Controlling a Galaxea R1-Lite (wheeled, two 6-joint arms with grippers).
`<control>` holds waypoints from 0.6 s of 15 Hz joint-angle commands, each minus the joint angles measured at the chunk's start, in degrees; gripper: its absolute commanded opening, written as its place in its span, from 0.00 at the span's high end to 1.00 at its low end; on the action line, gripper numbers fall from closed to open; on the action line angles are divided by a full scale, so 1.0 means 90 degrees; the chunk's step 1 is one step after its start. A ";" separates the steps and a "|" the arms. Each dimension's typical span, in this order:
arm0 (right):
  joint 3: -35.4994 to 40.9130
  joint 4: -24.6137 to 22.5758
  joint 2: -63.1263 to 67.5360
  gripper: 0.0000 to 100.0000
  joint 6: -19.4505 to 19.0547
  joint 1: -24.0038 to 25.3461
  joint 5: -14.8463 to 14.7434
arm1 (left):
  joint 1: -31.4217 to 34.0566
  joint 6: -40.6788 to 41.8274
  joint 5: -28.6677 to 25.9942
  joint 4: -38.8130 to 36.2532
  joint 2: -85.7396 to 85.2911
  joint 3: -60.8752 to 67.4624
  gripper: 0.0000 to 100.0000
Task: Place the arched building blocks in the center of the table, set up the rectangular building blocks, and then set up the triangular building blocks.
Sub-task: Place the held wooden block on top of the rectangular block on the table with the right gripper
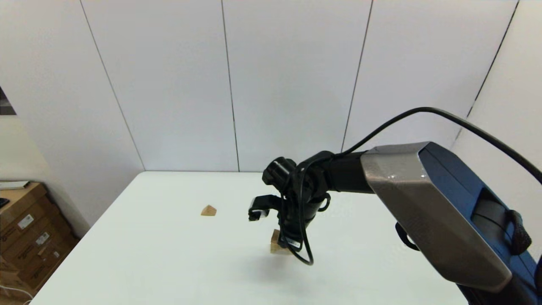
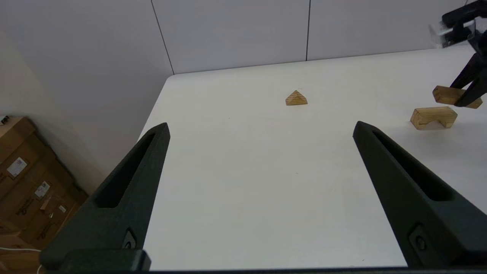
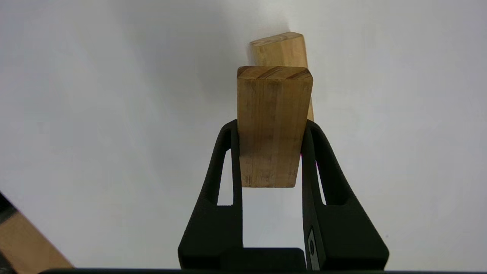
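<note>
I am holding the flat, solid, darker tan wooden rectangular slab (image 3: 272,125) in my right gripper (image 3: 271,127), whose two black fingers (image 3: 226,152) are clamping its long sides. The slab is hanging clear of the large white worktop (image 1: 169,254), directly above the chunky light-tan wooden arched block (image 2: 433,117). In my left wrist view the slab (image 2: 449,96) is sitting a little higher than the arched block, with a gap between the two. The arched block is resting on the worktop near its middle, hollow side down. In my right wrist view only one end of it (image 3: 279,48) is peeking out beyond the slab. In the head view my right gripper (image 1: 292,241) is pointing down over the middle of the worktop, and the wood at its tip is mostly hiding behind the wrist and its cable, so I cannot tell the two blocks apart there.

The small tan wooden triangular prism (image 1: 208,210) is standing on its flat base with the peak up, on my left half of the worktop, well apart from the other two blocks. It (image 2: 296,98) is lying ahead of my left gripper (image 2: 260,129).

My left gripper is hovering high over the near left part of the worktop, its fingers (image 2: 129,182) standing wide apart and gripping nothing. Brown cardboard boxes (image 1: 25,237) are sitting on the floor beside the worktop's left edge.
</note>
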 commanded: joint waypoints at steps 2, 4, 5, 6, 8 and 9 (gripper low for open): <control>-0.0009 0.0017 0.0146 1.00 -0.0653 -0.0117 0.0018 | -0.0002 0.0002 -0.0001 0.0000 0.0008 0.0000 0.00; -0.0009 0.0017 0.0137 1.00 -0.1053 -0.0175 0.0018 | -0.0002 0.0002 -0.0001 0.0000 0.0008 0.0000 0.00; -0.0009 0.0017 0.0137 1.00 -0.1200 -0.0195 0.0028 | -0.0002 0.0002 -0.0001 0.0000 0.0008 0.0000 0.00; -0.0009 0.0008 0.0137 1.00 -0.1317 -0.0195 0.0028 | -0.0002 0.0002 -0.0001 0.0000 0.0008 0.0000 0.00; -0.0048 -0.0139 0.0176 1.00 -0.1444 -0.0166 0.0028 | -0.0002 0.0002 -0.0001 0.0000 0.0008 0.0000 0.00; -0.0048 -0.0402 0.0244 1.00 -0.1444 -0.0136 0.0028 | -0.0002 0.0002 -0.0001 0.0000 0.0008 0.0000 0.00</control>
